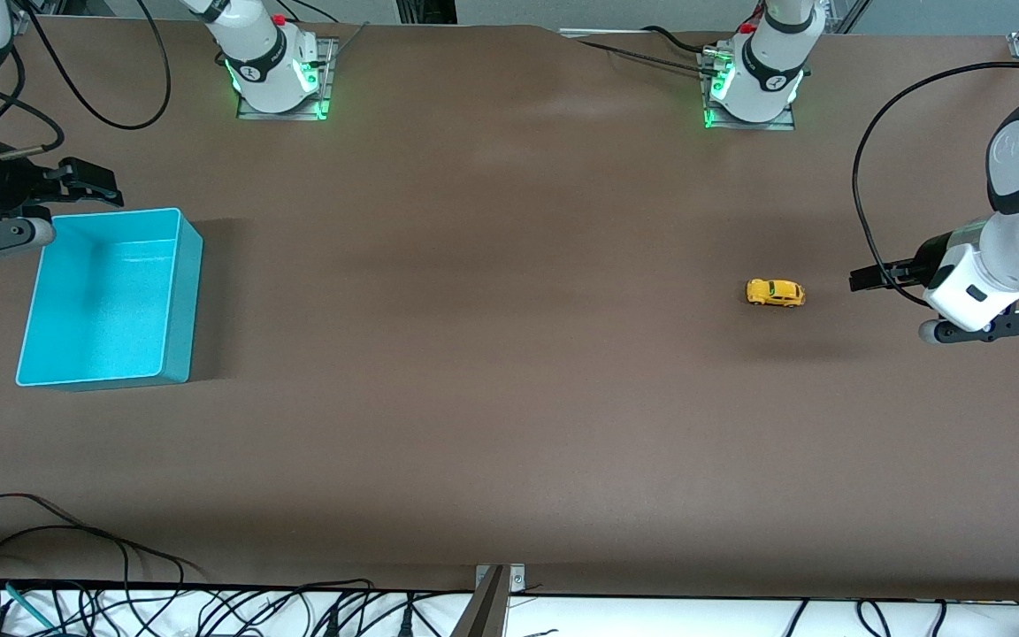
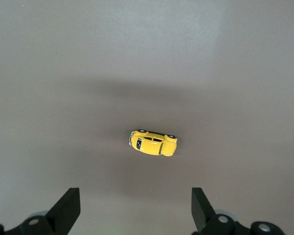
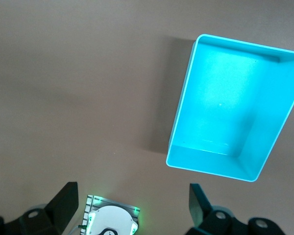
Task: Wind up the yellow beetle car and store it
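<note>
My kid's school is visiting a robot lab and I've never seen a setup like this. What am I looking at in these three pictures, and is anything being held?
These are two robot arms bolted to a brown table, each ending in a two-finger gripper. The wide picture comes from a high camera facing the robots. The other two come from small cameras on the arms' wrists, looking down past their own fingers.

On the table sit a tiny yellow toy car toward the left arm's end, and an empty turquoise bin toward the right arm's end.

The left gripper hangs beside the car, open; its wrist picture shows the car on the table. The right gripper hangs at the bin's edge, also open; its wrist picture shows the bin. Nothing is held.
</note>
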Motion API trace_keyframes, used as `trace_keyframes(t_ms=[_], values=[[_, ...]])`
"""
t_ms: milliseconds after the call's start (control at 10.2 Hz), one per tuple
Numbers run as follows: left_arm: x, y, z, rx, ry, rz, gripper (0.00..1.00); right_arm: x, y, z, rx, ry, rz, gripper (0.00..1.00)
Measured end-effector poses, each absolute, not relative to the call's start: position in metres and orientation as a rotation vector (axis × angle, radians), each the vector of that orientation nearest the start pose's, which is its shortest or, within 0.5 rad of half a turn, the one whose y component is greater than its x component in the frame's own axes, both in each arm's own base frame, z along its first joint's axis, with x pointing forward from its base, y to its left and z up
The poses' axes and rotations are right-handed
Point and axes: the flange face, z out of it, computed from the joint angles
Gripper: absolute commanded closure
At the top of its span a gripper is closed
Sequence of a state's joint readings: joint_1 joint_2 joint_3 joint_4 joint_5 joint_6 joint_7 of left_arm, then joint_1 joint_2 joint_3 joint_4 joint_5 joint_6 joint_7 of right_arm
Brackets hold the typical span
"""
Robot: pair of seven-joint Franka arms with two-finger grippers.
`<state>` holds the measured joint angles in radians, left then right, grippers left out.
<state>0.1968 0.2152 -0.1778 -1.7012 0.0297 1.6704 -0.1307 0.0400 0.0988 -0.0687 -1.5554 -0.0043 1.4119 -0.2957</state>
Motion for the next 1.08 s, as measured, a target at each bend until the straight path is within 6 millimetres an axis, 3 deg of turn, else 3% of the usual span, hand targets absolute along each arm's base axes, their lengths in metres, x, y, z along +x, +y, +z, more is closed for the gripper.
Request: trace_keyframes(t_ms=[295,689,1083], values=[[0.596,0.019,0.445,-3.120,-0.297,0.397,0.00,0.561,-0.022,0.564,-3.057,-0.415,0.389,0.00],[0.598,0.018,0.421,-3.080,-0.524,0.469,0.00,0.561,-0.022,0.564,-3.056,-0.416,0.391,0.00],[0.598,0.019,0.383,-2.908,-0.983,0.502,0.00,0.561,-0.022,0.564,-3.056,-0.417,0.392,0.00]])
